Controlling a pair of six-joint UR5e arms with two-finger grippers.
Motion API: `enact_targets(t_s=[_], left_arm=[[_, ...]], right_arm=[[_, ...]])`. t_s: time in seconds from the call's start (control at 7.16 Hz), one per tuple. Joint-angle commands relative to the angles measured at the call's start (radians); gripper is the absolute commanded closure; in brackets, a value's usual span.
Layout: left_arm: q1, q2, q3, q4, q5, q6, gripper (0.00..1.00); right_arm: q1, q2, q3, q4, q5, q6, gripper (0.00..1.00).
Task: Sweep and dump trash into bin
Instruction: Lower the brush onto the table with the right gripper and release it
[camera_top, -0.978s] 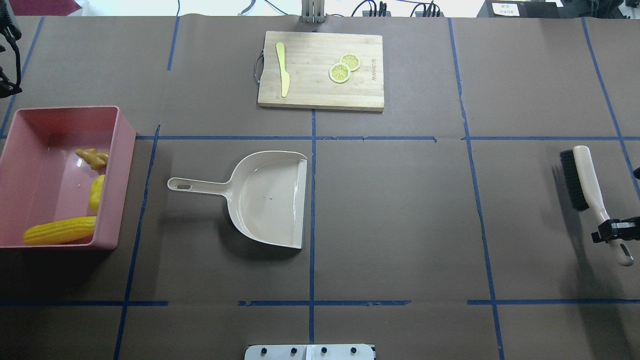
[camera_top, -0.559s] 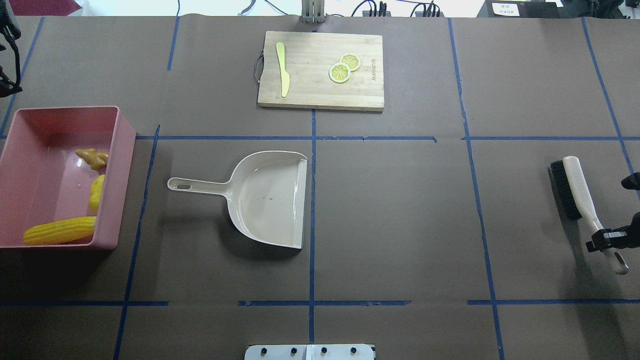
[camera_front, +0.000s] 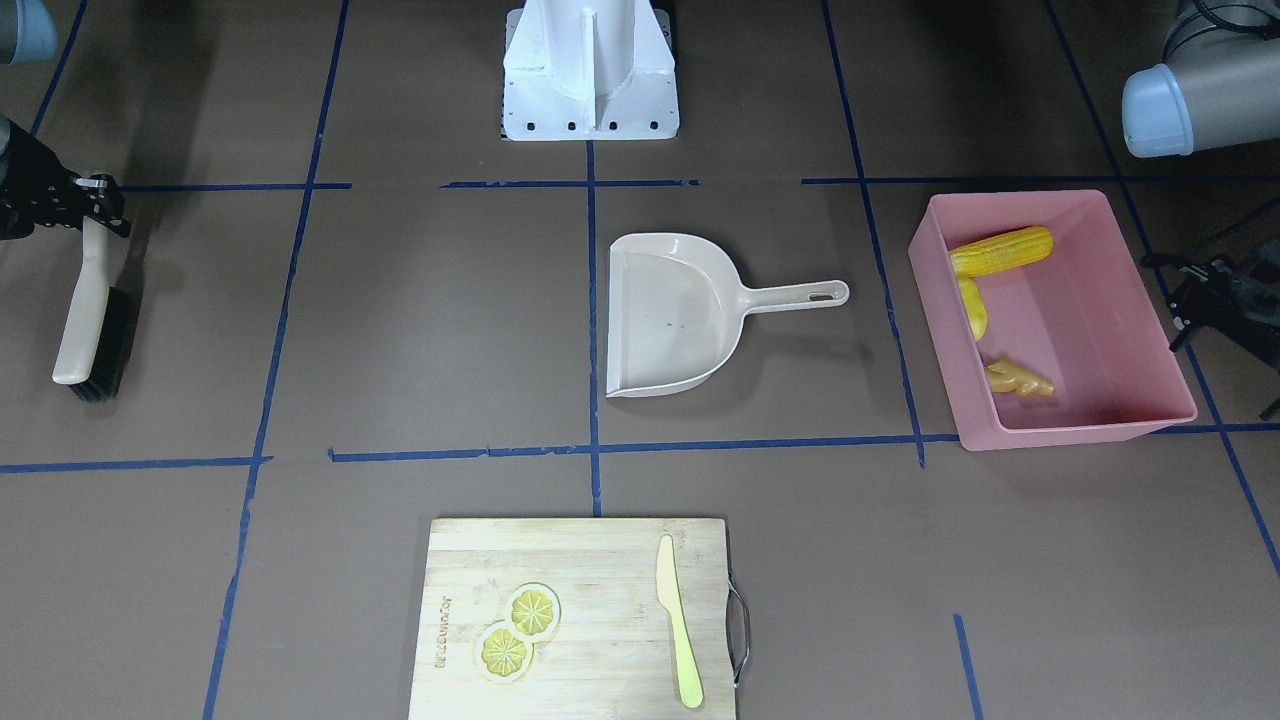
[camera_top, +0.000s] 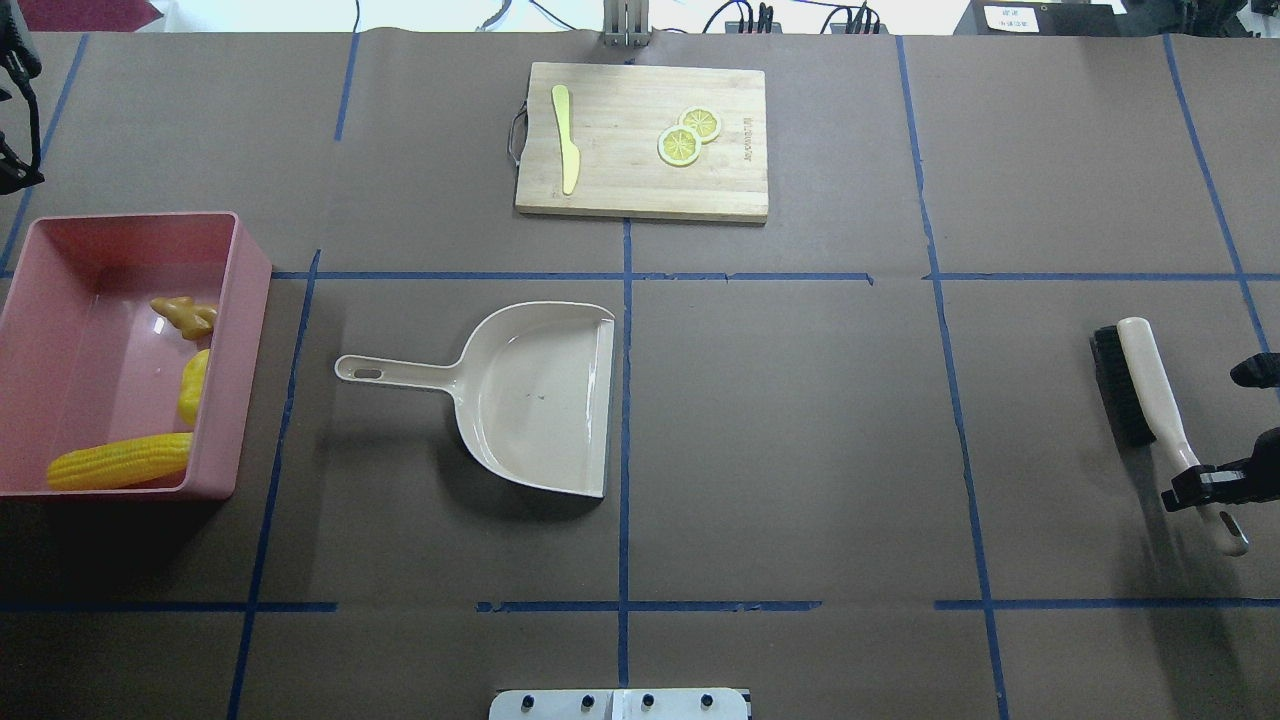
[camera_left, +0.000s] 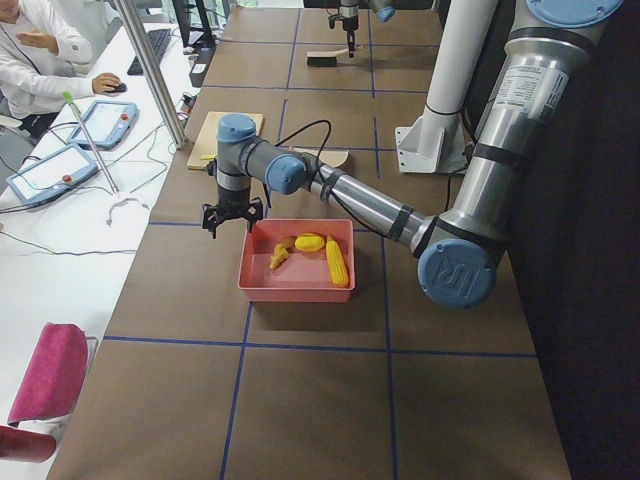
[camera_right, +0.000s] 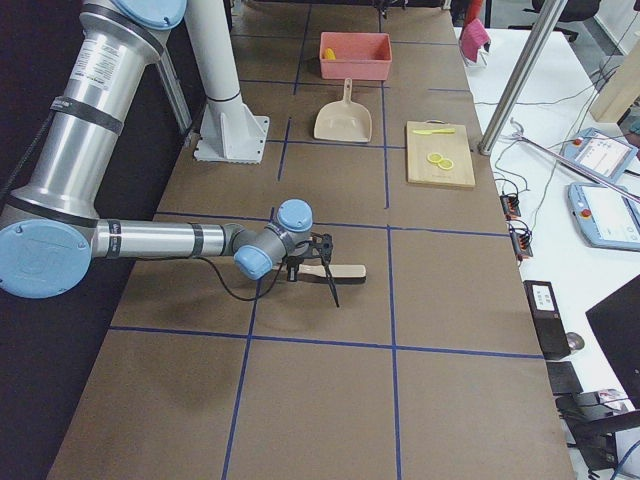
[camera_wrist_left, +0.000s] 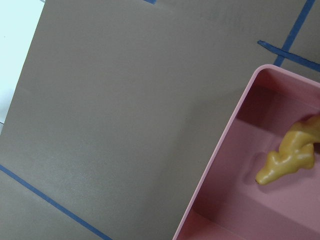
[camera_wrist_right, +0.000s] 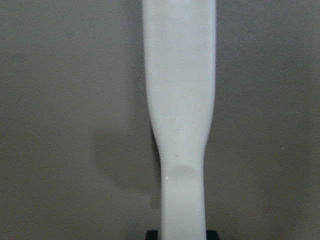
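On the brown tabletop (camera_top: 800, 420), marked with blue tape, the pink bin (camera_top: 252, 300) is set at the robot's left. The corn cob (camera_top: 120, 461), the potato-like lump (camera_top: 194, 385) and the ginger root (camera_top: 185, 315) are contained in it. The beige dustpan (camera_top: 540, 400) is laid near the middle. The brush (camera_top: 1145, 385) is being released by the right gripper (camera_top: 1205, 487). The jaws of the left gripper (camera_front: 1185, 300) are spread and empty, just beside the bin.
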Motion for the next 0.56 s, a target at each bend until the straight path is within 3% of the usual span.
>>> enact_targets(t_s=[0.0,0.14,0.42], left_arm=[[0.002,0.006,0.004,0.003,0.003,0.002,0.0],[-0.002,0.01,0.011,0.014,0.0,-0.007,0.0],[-0.023,0.045,0.019,0.018,-0.038,-0.174,0.0]], right_arm=[[0.101,0.001,0.044,0.001,0.015,-0.002,0.0],[0.208,0.009,0.064,-0.008,0.057,-0.011,0.0],[0.287,0.007,0.055,-0.015,0.1,-0.034,0.0]])
